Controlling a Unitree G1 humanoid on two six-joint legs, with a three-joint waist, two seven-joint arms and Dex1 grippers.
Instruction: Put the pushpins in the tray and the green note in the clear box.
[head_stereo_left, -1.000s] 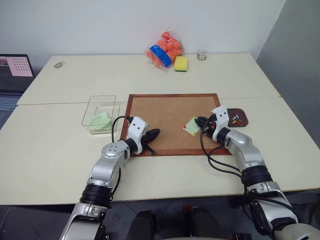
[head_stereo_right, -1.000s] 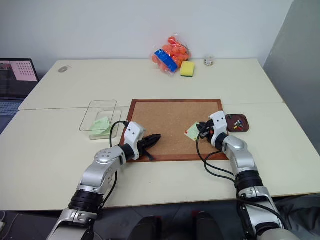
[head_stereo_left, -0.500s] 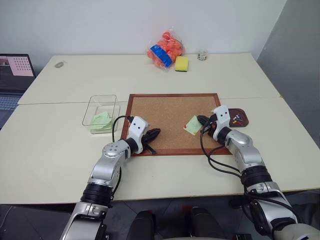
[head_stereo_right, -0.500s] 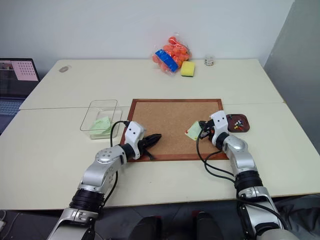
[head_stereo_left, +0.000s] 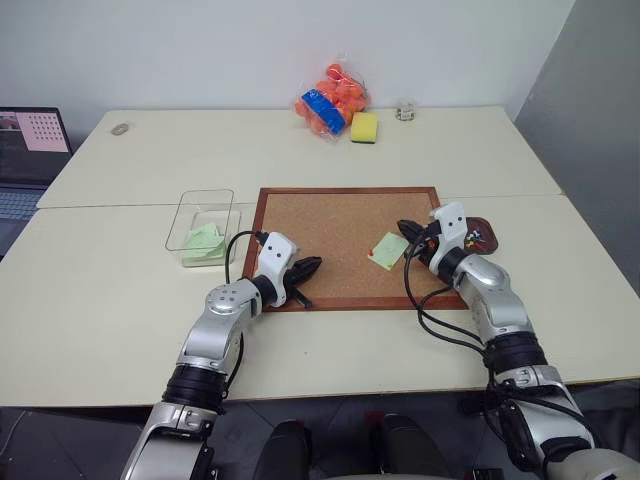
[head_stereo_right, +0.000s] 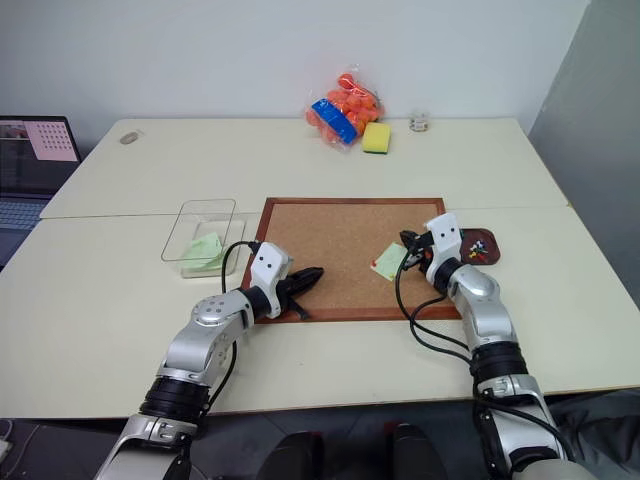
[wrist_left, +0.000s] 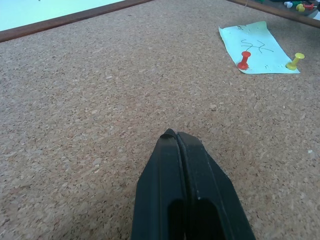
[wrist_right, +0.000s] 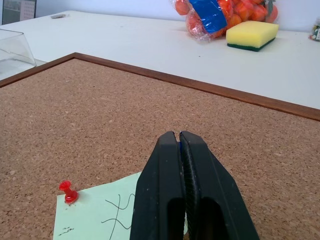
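We see a cream bench (head_stereo_left: 120, 300) bearing a wood-framed cork board (head_stereo_left: 330, 225). A clear rectangular plastic box (head_stereo_left: 200, 225) sits beside it, opposite a small dark brown tray (head_stereo_left: 482, 236). The pale green square note (wrist_left: 257, 47) lies on the cork, pinned by red (wrist_left: 243, 60) and yellow pushpins (wrist_left: 295, 61). Both black two-fingered grippers, left (wrist_left: 176, 137) and right (wrist_right: 179, 136), hover pressed together.

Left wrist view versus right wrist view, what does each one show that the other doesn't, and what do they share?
Left wrist view: a yellow-headed pushpin at the corner of the pale green square sticky note, plus loose coloured pins beyond the board frame, and the shut left gripper.

Right wrist view: the yellow sponge with a green base, the bag of orange balls, a corner of the clear plastic box, and the shut right gripper.

Both: the brown cork board with its wooden frame, the scribbled green note and the red-headed pushpin stuck in it.
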